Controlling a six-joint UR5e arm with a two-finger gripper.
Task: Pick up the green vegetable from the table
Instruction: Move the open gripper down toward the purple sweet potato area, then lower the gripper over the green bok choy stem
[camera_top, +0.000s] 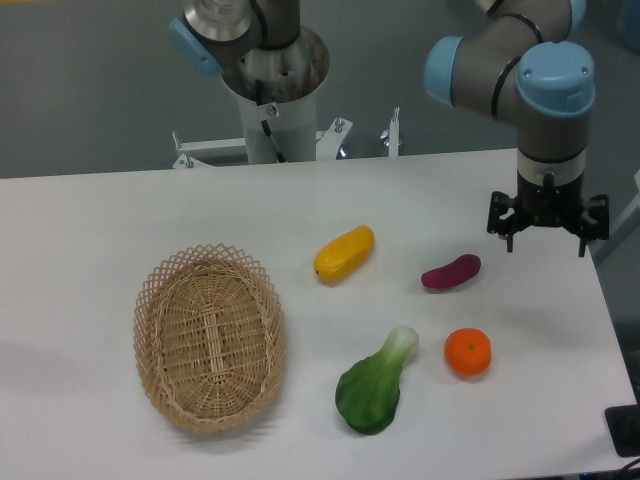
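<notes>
high front view, facing table (120, 210)

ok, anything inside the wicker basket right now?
Nothing visible. The wicker basket shows only its bare woven floor; all four produce items lie outside it on the table. The near wall's inner face is hidden from this angle.

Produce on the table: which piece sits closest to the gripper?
The purple sweet potato, just below-left of the gripper. The orange, yellow vegetable and green vegetable all lie farther away.
</notes>
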